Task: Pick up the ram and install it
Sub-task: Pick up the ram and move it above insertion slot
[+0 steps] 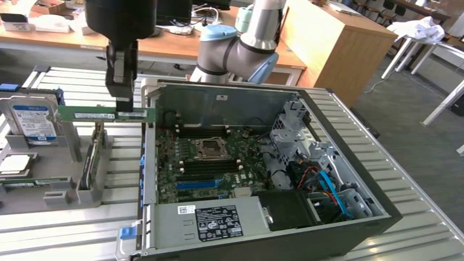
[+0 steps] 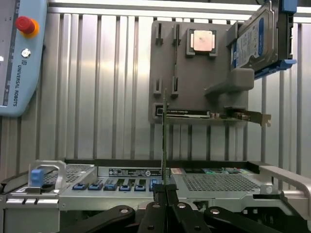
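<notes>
Exterior view: pinches the ram (image 1: 83,113) between the shut fingers of the gripper (image 1: 125,110), gripping near the end that is closer to the computer case (image 1: 217,103). Hangs in the air, level, long axis running from the exterior view's left to its right. Reaches from above the grey holder tray (image 1: 43,185), just beside the hard drive (image 1: 32,122), as far as the case's near wall. Not yet over the motherboard (image 1: 181,157). Leaves the dark memory slots (image 1: 206,167) lower down and toward the exterior view's right, well apart from the stick. Appears roughly parallel to those slots, judging by their run across the board.

Wrist view: shows the ram (image 2: 165,136) edge-on as a thin green line rising straight out of the gripper (image 2: 165,193), jaws closed tight on its upper edge. Places the stick upright on its thin edge, between the case rim (image 2: 218,182) close by and the holder tray (image 2: 194,73) beyond, touching neither.
</notes>
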Controlling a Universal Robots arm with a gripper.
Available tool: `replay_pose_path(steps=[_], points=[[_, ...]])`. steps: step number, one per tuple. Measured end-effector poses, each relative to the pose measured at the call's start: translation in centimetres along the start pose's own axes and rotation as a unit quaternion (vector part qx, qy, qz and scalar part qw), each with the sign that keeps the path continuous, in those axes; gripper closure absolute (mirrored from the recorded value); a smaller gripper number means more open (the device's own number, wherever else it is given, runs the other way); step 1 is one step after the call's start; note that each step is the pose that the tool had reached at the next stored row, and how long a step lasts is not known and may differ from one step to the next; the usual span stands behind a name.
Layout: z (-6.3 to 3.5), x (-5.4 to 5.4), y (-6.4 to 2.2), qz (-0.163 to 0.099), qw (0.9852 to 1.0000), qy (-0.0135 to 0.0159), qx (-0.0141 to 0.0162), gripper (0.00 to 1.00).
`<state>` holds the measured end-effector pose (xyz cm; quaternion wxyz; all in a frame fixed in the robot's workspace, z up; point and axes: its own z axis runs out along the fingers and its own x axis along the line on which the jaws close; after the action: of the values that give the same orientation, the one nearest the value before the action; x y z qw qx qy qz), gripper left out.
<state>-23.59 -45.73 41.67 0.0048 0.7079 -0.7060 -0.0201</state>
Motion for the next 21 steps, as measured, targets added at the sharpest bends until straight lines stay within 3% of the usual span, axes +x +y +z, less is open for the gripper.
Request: replay_pose_path(steps=[21], points=[[-0.27,0.1,-7.77,-0.008,1.0,0.0002,-0.0001,0.88]])
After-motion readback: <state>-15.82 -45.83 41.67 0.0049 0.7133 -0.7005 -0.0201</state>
